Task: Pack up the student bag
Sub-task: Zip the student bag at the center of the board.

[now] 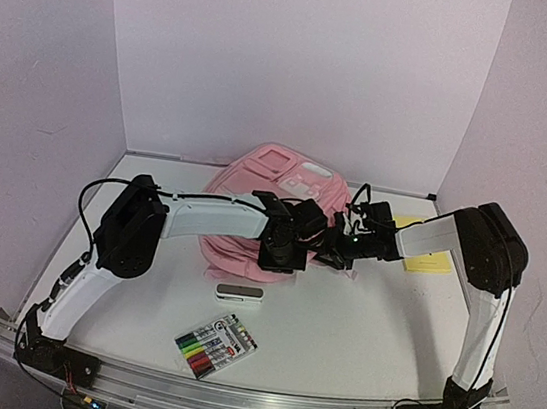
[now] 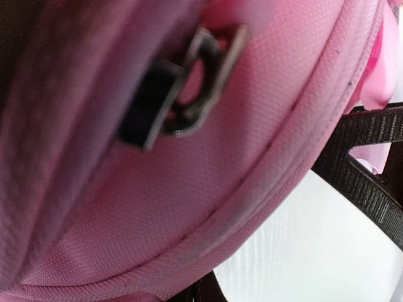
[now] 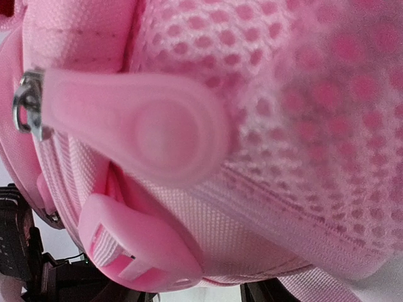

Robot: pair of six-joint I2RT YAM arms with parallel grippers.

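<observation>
The student bag [image 1: 269, 176], a soft pink fabric backpack with rounded corners and small white patches near its top, lay at the back of the white table [image 1: 358, 327], against the rear wall. Close up, its cloth showed a fine woven grain with a corded seam. A dull metal zip ring [image 2: 211, 78], squarish in shape, was hooked into a small black block [image 2: 148, 107]. Elsewhere on the bag sat open honeycomb mesh [image 3: 315, 94] and a smooth, rubbery pink pull tab [image 3: 145, 126] with a rounded end and a raised disc. The left gripper [image 1: 282, 256] was pressed to the bag's front edge, jaws squeezed together, though what they pinched could not be told. The right gripper [image 1: 333, 251] met the bag's front right corner, and its jaws stood partly spread. In front of the bag lay a white-and-grey oblong case [image 1: 240, 294], and farther forward a clear marker pack [image 1: 216, 344]. A yellow pad [image 1: 429, 261] lay to the bag's right, partly covered by the right arm.
</observation>
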